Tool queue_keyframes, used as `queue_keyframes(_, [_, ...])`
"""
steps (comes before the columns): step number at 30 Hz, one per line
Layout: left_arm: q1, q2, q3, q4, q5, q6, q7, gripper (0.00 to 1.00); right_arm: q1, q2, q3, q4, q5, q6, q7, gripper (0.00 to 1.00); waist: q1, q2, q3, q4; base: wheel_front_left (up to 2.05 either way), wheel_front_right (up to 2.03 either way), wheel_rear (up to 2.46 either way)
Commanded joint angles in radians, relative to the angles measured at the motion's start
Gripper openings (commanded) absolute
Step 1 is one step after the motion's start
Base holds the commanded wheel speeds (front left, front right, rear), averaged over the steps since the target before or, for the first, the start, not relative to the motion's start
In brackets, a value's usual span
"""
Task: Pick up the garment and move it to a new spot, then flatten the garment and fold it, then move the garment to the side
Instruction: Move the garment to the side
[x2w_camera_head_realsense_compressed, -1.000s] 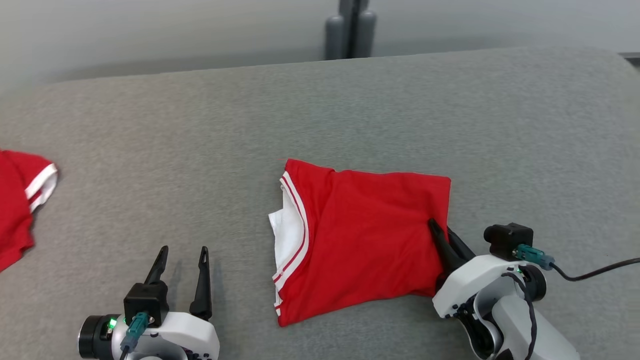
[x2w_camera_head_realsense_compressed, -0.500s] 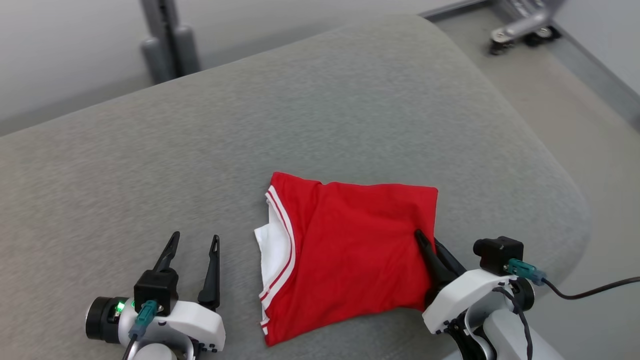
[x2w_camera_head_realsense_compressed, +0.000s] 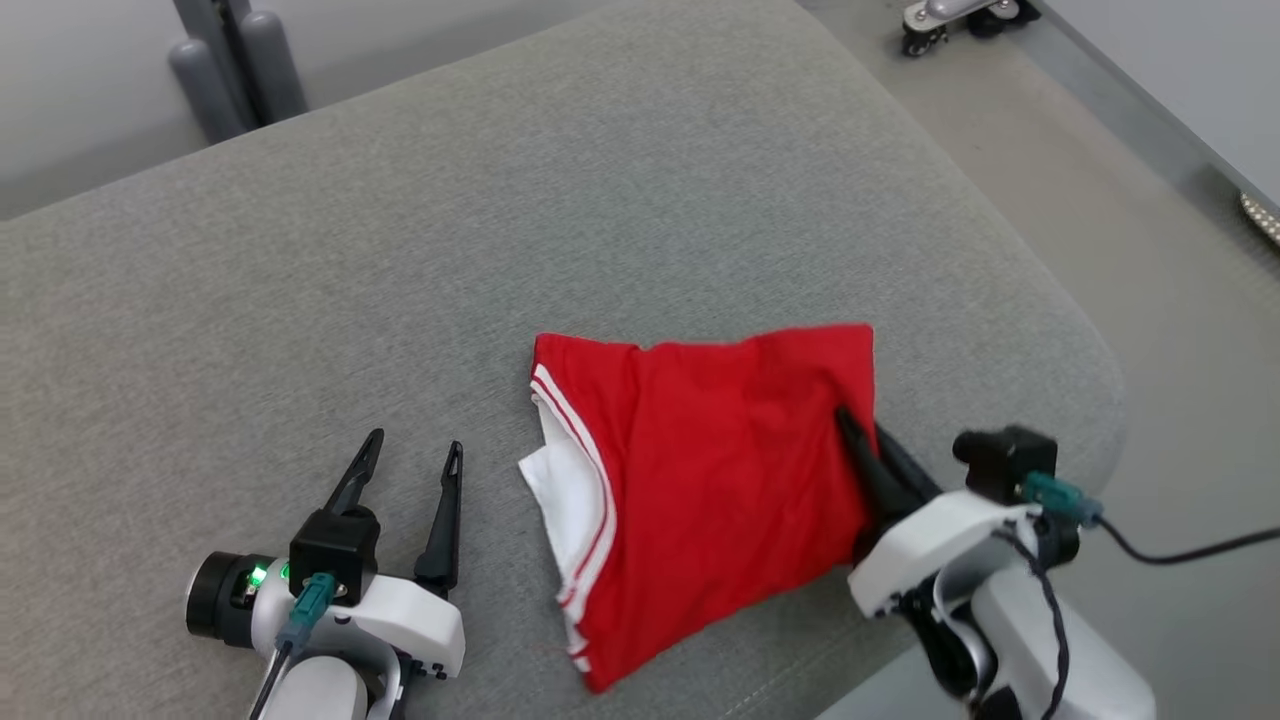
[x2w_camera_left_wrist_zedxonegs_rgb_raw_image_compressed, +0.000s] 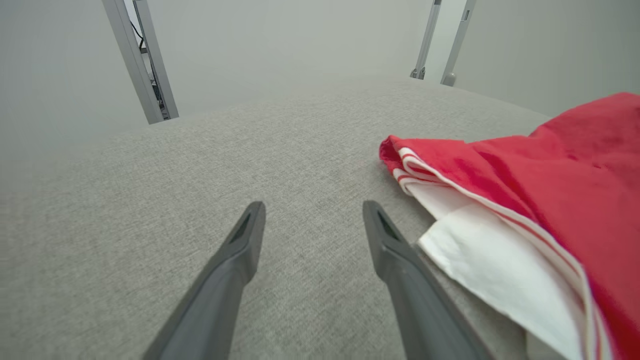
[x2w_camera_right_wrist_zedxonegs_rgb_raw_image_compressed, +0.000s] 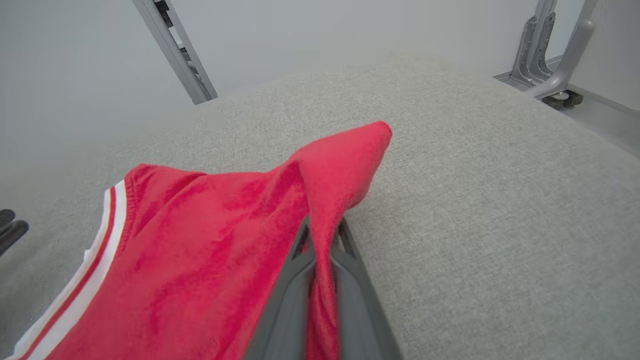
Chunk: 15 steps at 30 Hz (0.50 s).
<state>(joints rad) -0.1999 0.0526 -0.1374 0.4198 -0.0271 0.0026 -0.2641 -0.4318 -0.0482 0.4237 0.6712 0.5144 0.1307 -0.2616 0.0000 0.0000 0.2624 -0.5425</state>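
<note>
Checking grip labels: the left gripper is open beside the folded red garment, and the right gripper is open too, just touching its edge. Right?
Not quite. The right gripper is shut on the edge of the garment, as the right wrist view shows; the left gripper is open beside it.

Grey fabric cushion (x2w_camera_head_realsense_compressed: 400, 250); pale wall (x2w_camera_left_wrist_zedxonegs_rgb_raw_image_compressed: 300, 40); grey posts (x2w_camera_head_realsense_compressed: 270, 60); beige floor (x2w_camera_head_realsense_compressed: 1100, 200).

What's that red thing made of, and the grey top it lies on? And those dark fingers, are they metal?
The red garment looks like soft knit cloth, matte; it drapes and creases. The grey surface looks like a fabric cover, matte, with a fine woven grain. The dark fingers are probably hard plastic, smooth with a dull sheen; metal can't be ruled out.
</note>
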Motion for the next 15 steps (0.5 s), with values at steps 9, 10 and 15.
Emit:
queue_keyframes(9, [-0.062,0.026,-0.01,-0.034,0.028,-0.001,0.0,1.0,-0.247,-0.01,-0.202,0.126,-0.199,0.0,-0.005,0.0,0.0,0.0,0.104,0.17,0.0,0.0,0.0])
queue_keyframes(10, [-0.069,0.03,-0.012,-0.037,0.029,0.0,0.0,1.0,-0.276,-0.023,-0.244,0.147,-0.235,0.0,-0.005,0.0,0.0,0.0,0.115,0.187,0.0,0.0,0.0])
queue_keyframes(15, [-0.092,0.047,-0.017,-0.038,0.036,0.005,0.0,1.0,-0.388,-0.1,-0.453,0.262,-0.402,0.0,-0.005,0.0,0.0,0.0,0.159,0.264,0.0,0.0,0.0])
